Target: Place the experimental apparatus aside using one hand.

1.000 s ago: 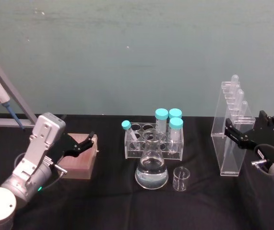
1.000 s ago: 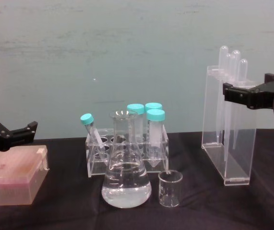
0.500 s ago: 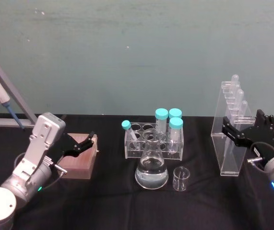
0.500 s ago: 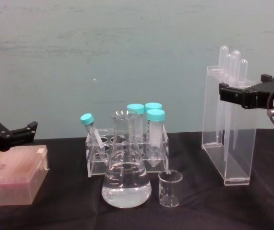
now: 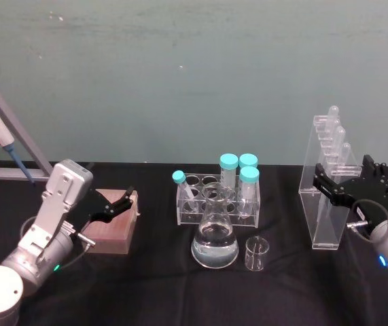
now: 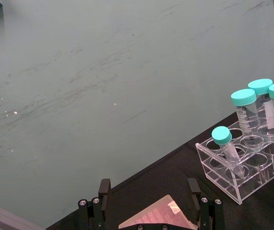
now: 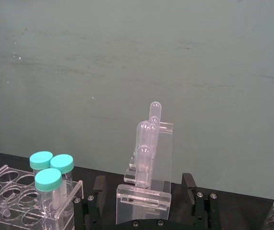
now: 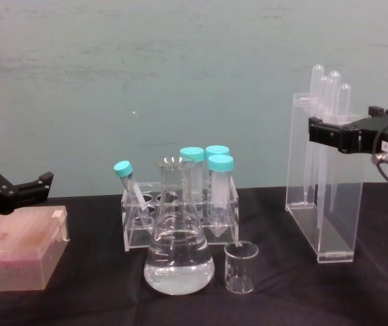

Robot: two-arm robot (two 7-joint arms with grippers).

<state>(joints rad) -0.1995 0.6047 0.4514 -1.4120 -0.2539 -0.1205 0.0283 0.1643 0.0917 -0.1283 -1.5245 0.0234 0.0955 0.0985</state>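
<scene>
The tall clear acrylic stand [image 5: 328, 210] with long pipettes stands on the black table at the right. My right gripper [image 5: 338, 178] is open at the stand's upper part, one black finger on each side of it. In the right wrist view the stand [image 7: 144, 199] sits between the two fingers with a gap on each side. The chest view shows the right gripper [image 8: 340, 122] level with the upper part of the stand [image 8: 323, 204]. The conical flask [image 5: 215, 239] of clear liquid and the small beaker [image 5: 256, 253] stand at the table's middle. My left gripper [image 5: 115, 207] is open and idle over a pink box.
A clear rack [image 5: 217, 200] of teal-capped tubes stands just behind the flask. The pink box [image 5: 112, 227] lies at the left under the left gripper. A pipette on a grey stand [image 5: 3, 146] is at the far left. Bare black cloth lies at the front.
My right gripper has edged a little left along the stand, staying open. The stand, flask, beaker and left arm have not moved.
</scene>
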